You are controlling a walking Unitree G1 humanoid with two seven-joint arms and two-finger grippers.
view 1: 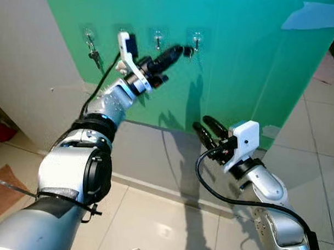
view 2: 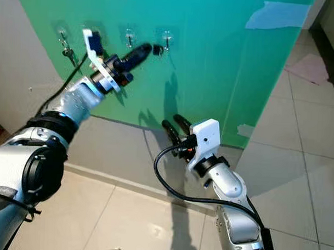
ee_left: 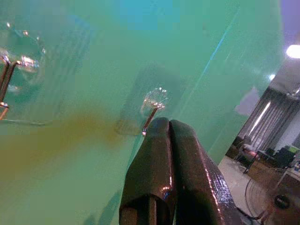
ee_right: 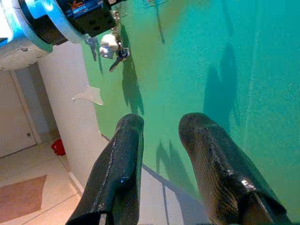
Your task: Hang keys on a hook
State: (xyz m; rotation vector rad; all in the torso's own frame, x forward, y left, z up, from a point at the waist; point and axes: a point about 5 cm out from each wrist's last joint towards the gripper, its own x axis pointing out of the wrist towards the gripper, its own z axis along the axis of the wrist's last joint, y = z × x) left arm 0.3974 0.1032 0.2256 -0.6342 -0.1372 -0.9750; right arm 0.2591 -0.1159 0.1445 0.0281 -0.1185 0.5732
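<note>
left claw [view 1: 183, 51]: clenched, tips just beside the hook [view 1: 197, 41]
keys: cannot tell whether gripped
right claw [view 1: 205, 128]: released, below the hook

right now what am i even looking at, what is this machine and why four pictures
This is a humanoid robot with two silver arms, each ending in a black two-fingered gripper. The two wide pictures come from cameras in its head; the two close ones look along each wrist. It faces a green wall with a row of clear stick-on hooks. The left gripper is raised, fingers shut, its tip at the rightmost hook, pinching something small and dark, likely the keys. Another key set hangs on the leftmost hook. The right gripper waits lower down, open and empty.
</note>
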